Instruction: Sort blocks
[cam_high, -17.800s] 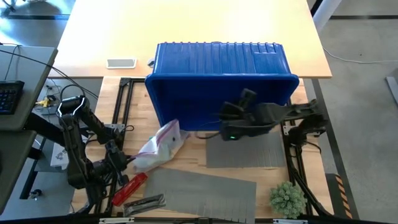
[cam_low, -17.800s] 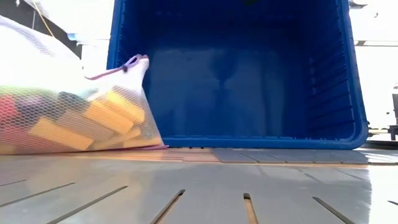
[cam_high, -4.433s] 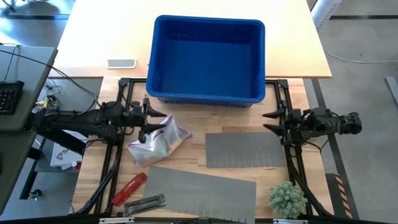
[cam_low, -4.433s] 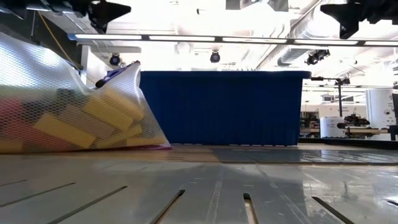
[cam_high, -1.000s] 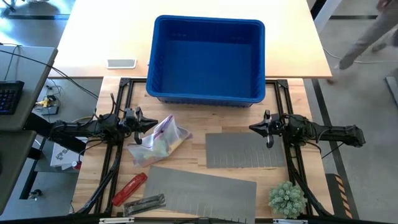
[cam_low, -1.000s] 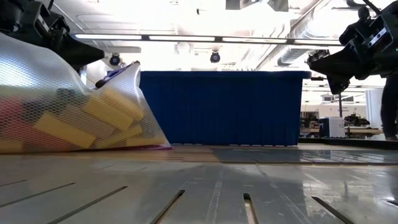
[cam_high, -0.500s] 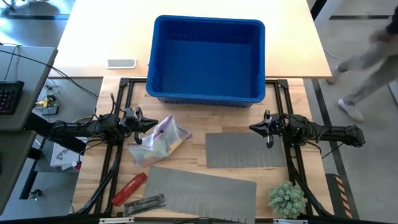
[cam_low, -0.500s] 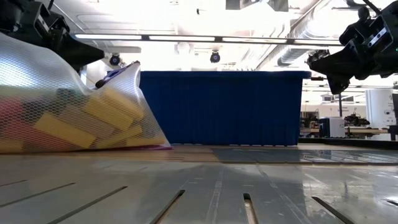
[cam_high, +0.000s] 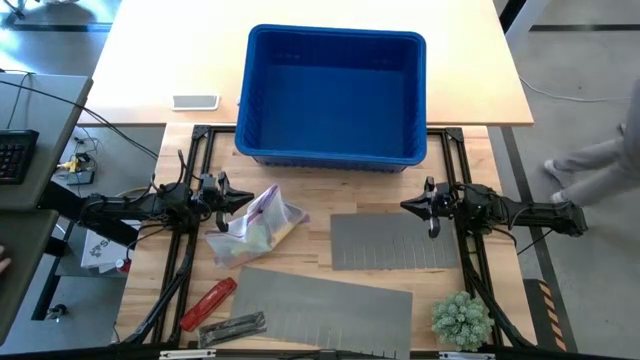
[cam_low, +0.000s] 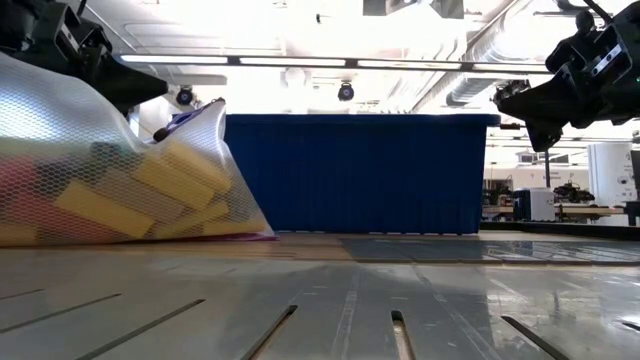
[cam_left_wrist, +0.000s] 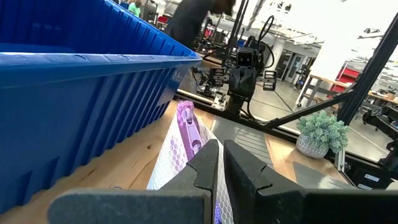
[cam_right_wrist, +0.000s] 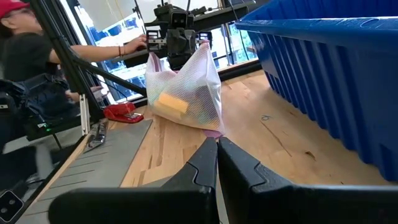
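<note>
The blocks (cam_low: 95, 210) lie inside a white mesh bag (cam_high: 255, 225) with a purple zip top. The bag rests on the wooden table, left of centre. Yellow and tan bars show through the mesh (cam_right_wrist: 171, 102). My left gripper (cam_high: 246, 198) is shut and level. It hovers just left of the bag's purple top (cam_left_wrist: 186, 121), and no touch shows. My right gripper (cam_high: 404, 206) is shut and level above the right side of the table, pointing toward the bag with nothing in it.
A blue bin (cam_high: 330, 155) stands upright at the far middle. Two grey mats (cam_high: 395, 242) (cam_high: 320, 305) lie flat near the front. A red tool (cam_high: 208, 302) and a metal piece (cam_high: 232, 326) lie front left, and a small plant (cam_high: 462, 318) stands front right.
Both arms have moved, and the bag has kept still. A person has walked past beyond the table's right edge.
</note>
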